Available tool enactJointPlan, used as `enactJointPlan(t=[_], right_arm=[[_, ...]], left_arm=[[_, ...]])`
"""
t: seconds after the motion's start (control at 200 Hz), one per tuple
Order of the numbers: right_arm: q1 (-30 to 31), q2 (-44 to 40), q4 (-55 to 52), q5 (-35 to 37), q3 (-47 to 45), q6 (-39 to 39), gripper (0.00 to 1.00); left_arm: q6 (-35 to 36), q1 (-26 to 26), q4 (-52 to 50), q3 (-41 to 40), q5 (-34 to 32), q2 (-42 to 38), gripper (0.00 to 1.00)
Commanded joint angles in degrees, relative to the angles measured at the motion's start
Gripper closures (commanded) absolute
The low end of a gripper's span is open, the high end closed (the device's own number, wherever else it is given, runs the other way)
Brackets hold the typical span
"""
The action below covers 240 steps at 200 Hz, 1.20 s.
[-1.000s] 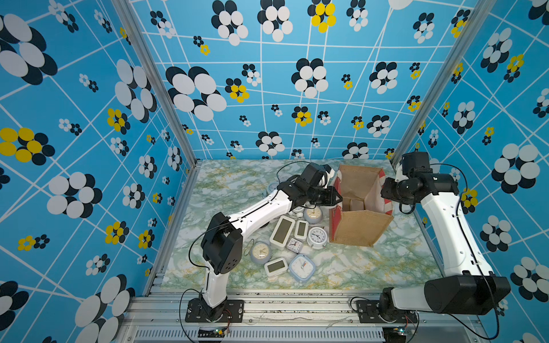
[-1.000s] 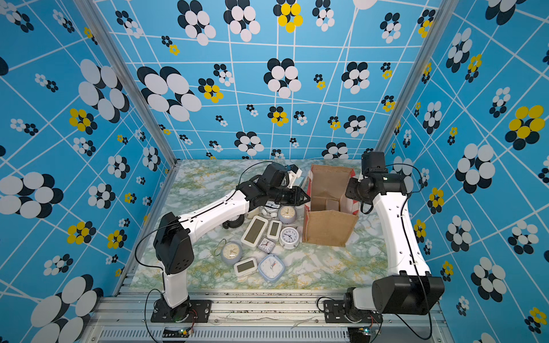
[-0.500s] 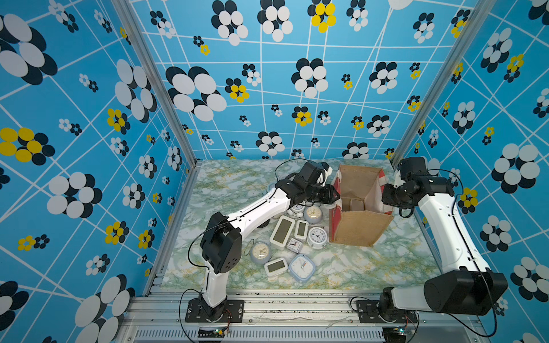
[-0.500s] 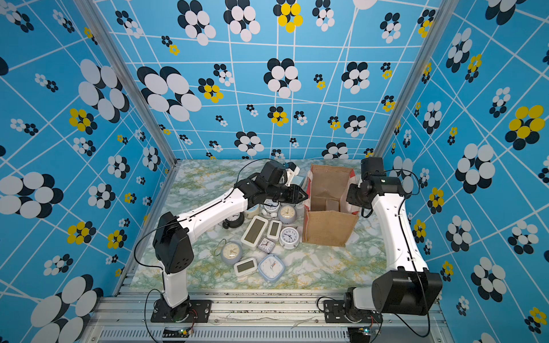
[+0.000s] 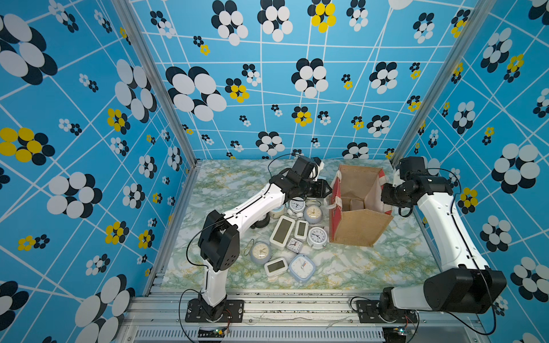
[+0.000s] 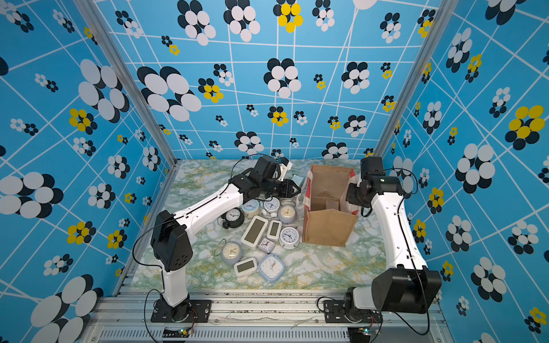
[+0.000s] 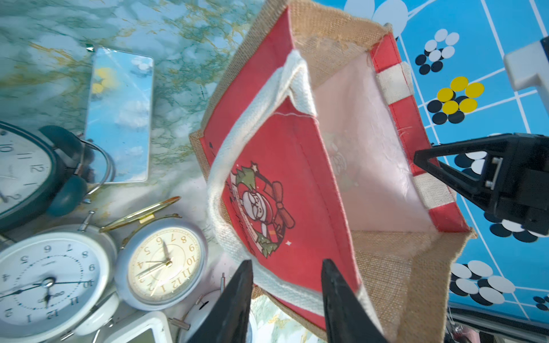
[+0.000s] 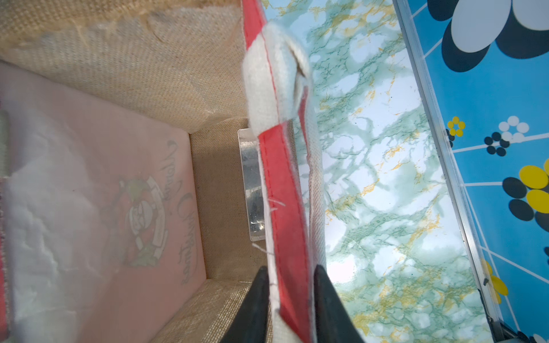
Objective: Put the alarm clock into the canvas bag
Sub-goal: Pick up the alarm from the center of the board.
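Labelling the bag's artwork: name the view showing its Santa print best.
Left wrist view: the Santa print faces the camera on the red side of the canvas bag. Right wrist shows it only faintly through the lining. In both top views that side is too oblique.

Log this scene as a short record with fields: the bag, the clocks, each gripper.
bag: tan burlap canvas bag with red side panels, upright, mouth open
clocks: pile of alarm clocks on the green marbled table beside the bag, none held
left gripper: open, jaws straddling one red panel and its white handle
right gripper: shut on the opposite red rim
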Motion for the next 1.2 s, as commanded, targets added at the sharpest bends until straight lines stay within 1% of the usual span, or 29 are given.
enactJointPlan(t=[0.0,0.15,0.25,0.325,0.335,0.35,0.435,0.64,0.79,0.87,0.915,1.194], right_arm=[[-0.2,0.4,0.8,-0.1,-0.6,-0.5,0.83],[-0.2,0.2,0.5,-0.1,-0.3,-1.0,1.00],[-0.3,0.2,0.1,0.1,-0.3,-1.3,1.00],[-0.2,0.1,0.0,0.2,-0.4,-1.4,1.00],[-0.2,0.1,-0.1,0.3,-0.4,-1.4,1.00],[-0.3,0.0,-0.1,0.3,-0.3,-1.4,1.00],[-0.2,-0.1,-0.2,0.5,-0.3,-1.5,1.00],[-0.3,0.0,-0.2,0.4,-0.2,-1.6,1.00],[-0.2,0.4,-0.1,-0.1,-0.2,-1.7,1.00],[-0.3,0.4,0.0,-0.4,-0.3,-1.7,1.00],[-0.3,0.5,0.0,-0.5,-0.2,-1.6,1.00],[-0.3,0.9,0.0,-0.9,0.0,-1.7,1.00]], left_arm=[[3.3,2.6,-1.1,1.8,-1.2,-0.1,0.58],[7.2,4.7,-1.8,4.1,-1.2,3.8,0.58],[9.8,5.2,-2.4,7.3,-1.8,7.9,0.58],[11.2,5.2,-3.6,10.7,-4.2,11.2,0.58],[11.4,5.2,-3.8,11.3,-4.6,12.0,0.54],[11.7,5.2,-4.2,12.0,-5.0,12.6,0.52],[13.1,5.2,-6.0,16.9,-7.4,17.5,0.48],[15.3,4.3,-6.1,24.7,-14.6,26.6,0.36],[16.4,4.4,-7.9,31.3,-16.2,33.4,0.31],[17.1,4.3,-7.6,33.4,-16.3,36.0,0.29],[17.5,4.3,-6.9,34.3,-16.2,37.1,0.25],[18.3,4.3,-3.4,37.4,-17.2,41.8,0.24]])
